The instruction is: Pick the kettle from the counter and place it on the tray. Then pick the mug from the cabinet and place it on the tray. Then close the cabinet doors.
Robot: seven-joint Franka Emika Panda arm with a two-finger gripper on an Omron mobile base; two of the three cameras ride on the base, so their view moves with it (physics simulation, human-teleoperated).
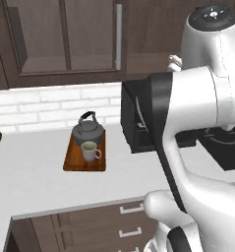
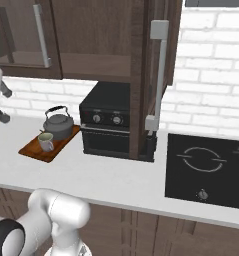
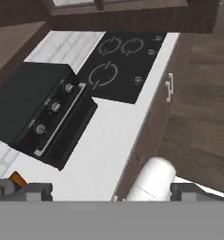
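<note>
A: Left base view first. What's on the counter (image 1: 35, 182)?
B: One tray (image 1: 74, 161) with one kettle (image 1: 88, 131) at its back and one mug (image 1: 90, 150) just in front of it, both standing on the board. Behind them is white brick wall, above it the cabinet (image 1: 65, 39) with one door handle (image 1: 118, 37) in sight. A black oven box (image 1: 136, 120) stands to the right, half behind the arm.

A: And from the right base view?
B: The same tray (image 2: 38, 150), kettle (image 2: 58, 124) and mug (image 2: 46, 141), now at the left. This side adds the oven's (image 2: 106, 120) front with two knobs, a black hob (image 2: 206, 170) with its ring marks, and one cabinet door (image 2: 158, 75) swung out edge-on, its long grey bar facing us. A second bar handle (image 2: 41, 35) shows on the left door.

A: The hand view?
B: It looks down on oven (image 3: 36, 112), hob (image 3: 120, 65) and counter edge. A corner of the tray (image 3: 16, 178) and a sliver of kettle (image 3: 2, 188) peek in at bottom left. The gripper (image 3: 111, 192) has its two tips spread wide apart, with nothing between them.
</note>
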